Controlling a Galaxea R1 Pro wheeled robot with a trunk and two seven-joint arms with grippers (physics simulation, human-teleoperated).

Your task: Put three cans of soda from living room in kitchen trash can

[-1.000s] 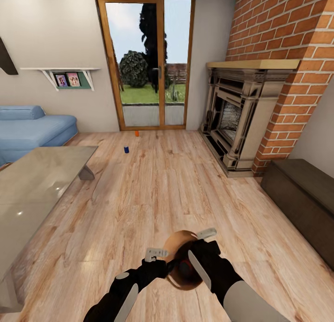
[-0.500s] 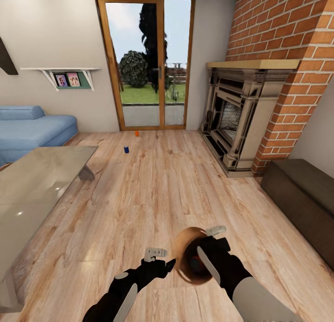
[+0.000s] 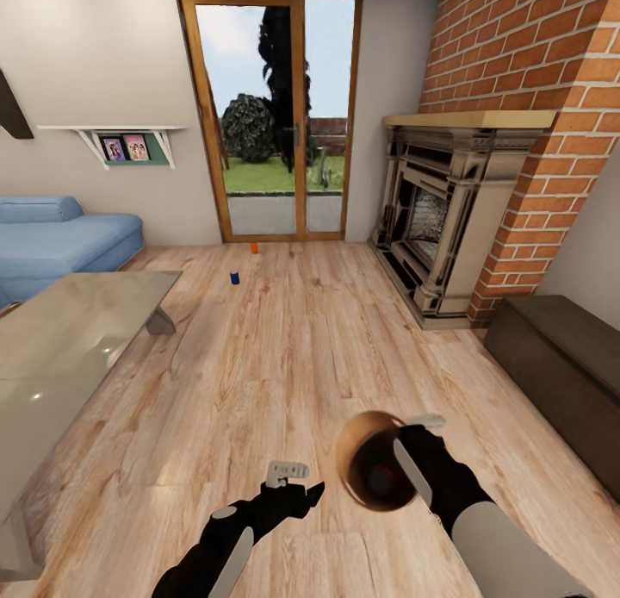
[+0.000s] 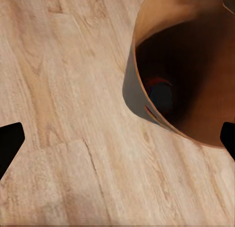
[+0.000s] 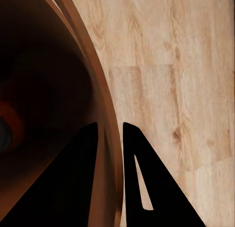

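Tash can (image 3: 372, 469) carried low in frame, right pincer (image 5: 108, 138) clamped on its rim.
Keep it level; left pincer (image 3: 288, 473) empty, spread wide; cans (image 3: 234, 277) wait far upper-left.

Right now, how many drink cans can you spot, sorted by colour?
Orange can, standing on the floor near the glass doors: 1
Dark blue can, standing on the floor beyond the glass table: 1
Reddish can lying inside the bin, dim and hard to make out: 1
Total: 3

Left gripper (image 3: 297, 483) open-fingered beside the tash can (image 3: 353, 443), right gripper (image 5: 111, 138) pinched on its rim.
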